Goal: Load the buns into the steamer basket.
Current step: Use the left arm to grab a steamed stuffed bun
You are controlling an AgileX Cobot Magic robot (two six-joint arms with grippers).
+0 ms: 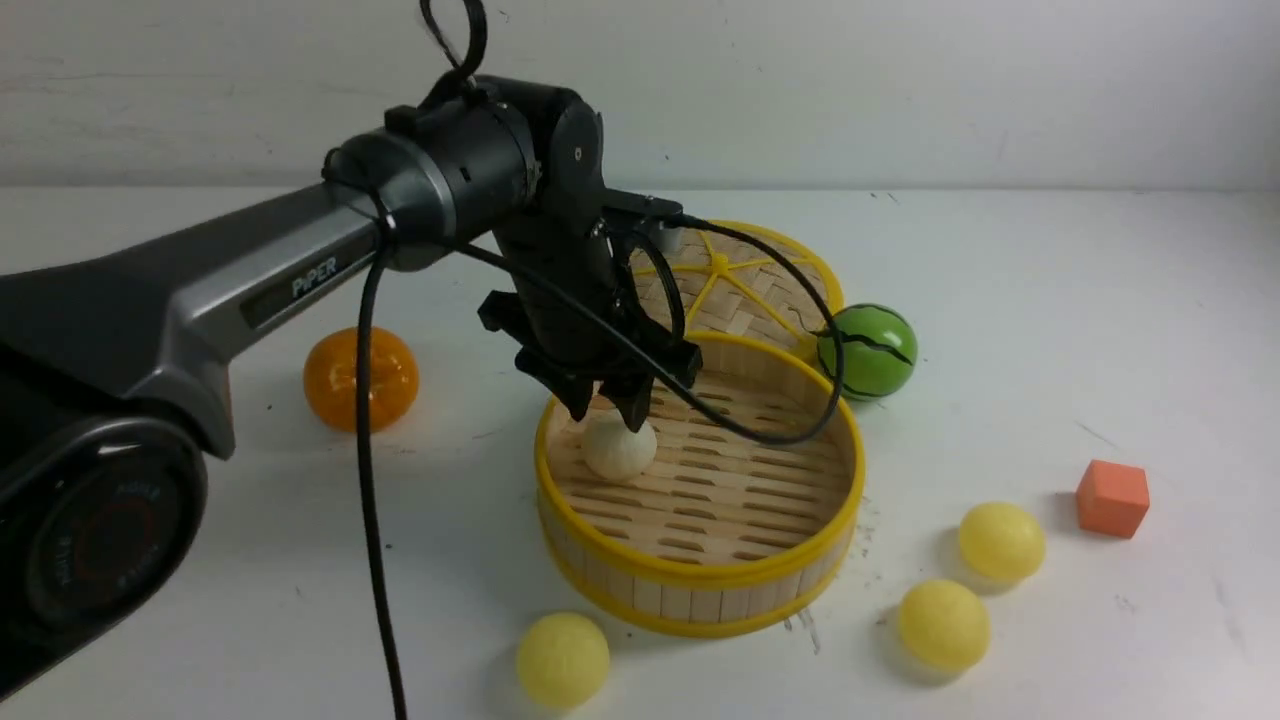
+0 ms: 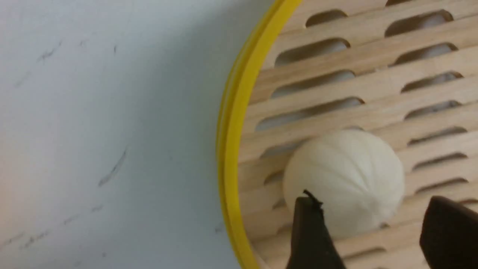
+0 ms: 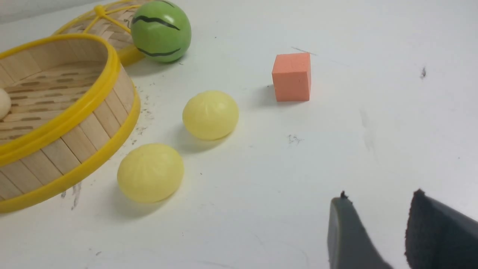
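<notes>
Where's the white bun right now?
In the front view the white bun sits on the floor of the steamer basket, near its left rim, directly under the left gripper.

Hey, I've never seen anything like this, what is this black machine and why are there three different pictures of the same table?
It is a robot with two arms, each ending in a gripper. One picture looks forward from between the arms; the other two come from small cameras on each wrist.

The left gripper hangs over the steamer basket, with the cream-white bun on the slatted floor just below its tips. Its wrist picture shows the jaws spread to either side of that bun, so nothing is held.

Three yellow buns lie on the white table outside the basket: one in front, two to the right. Also there: an orange, a green watermelon ball, an orange cube and the woven lid behind the basket.

The right gripper hovers over bare table, jaws parted, empty.
</notes>
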